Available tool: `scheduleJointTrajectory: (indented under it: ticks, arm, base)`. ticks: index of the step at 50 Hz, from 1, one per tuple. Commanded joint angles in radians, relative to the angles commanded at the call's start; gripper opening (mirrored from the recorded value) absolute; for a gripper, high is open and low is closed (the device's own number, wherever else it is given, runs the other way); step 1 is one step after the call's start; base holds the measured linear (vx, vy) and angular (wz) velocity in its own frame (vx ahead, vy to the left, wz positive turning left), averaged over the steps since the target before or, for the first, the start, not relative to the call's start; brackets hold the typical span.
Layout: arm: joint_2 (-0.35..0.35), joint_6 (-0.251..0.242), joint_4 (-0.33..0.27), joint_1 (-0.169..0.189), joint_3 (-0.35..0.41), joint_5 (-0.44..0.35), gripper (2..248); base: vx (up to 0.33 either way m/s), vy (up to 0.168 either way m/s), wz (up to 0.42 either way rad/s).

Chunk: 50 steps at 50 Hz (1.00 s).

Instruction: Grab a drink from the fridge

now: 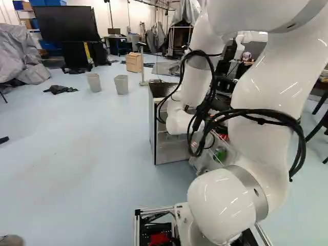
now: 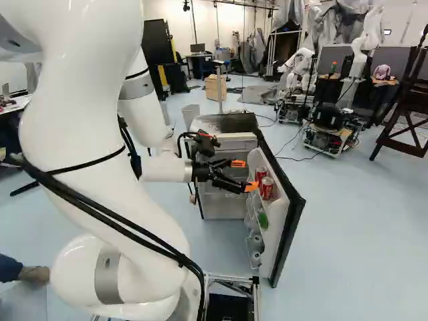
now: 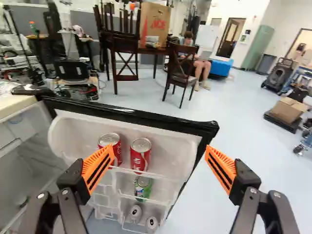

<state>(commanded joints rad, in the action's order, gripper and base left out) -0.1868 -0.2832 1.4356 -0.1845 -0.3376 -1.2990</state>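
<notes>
Two red cans [image 3: 141, 158] are standing ahead of your spread jaws, so you should be centring on one while clearing the fridge door [image 3: 175, 148].

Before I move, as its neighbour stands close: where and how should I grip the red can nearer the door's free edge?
Likely high on the can, from the door's inner side: it's upright, top above the rail, a gap beside its neighbour.

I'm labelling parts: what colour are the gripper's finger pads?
Orange, with dark stripes; the pads show best in the wrist view.
</notes>
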Motion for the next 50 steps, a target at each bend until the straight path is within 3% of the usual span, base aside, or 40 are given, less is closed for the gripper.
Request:
scheduleJointTrajectory:
  ticks: [14, 31, 50]
  arm:
    - [-0.001, 0.000, -0.147, -0.003, 0.002, 0.002, 247]
    - [-0.063, 0.000, -0.326, -0.006, -0.007, 0.016, 247]
    - [-0.097, 0.000, -0.526, -0.048, 0.036, 0.034, 247]
  base:
    - [0.000, 0.000, 0.000]
    - [0.000, 0.000, 0.000]
    - [0.000, 0.000, 0.000]
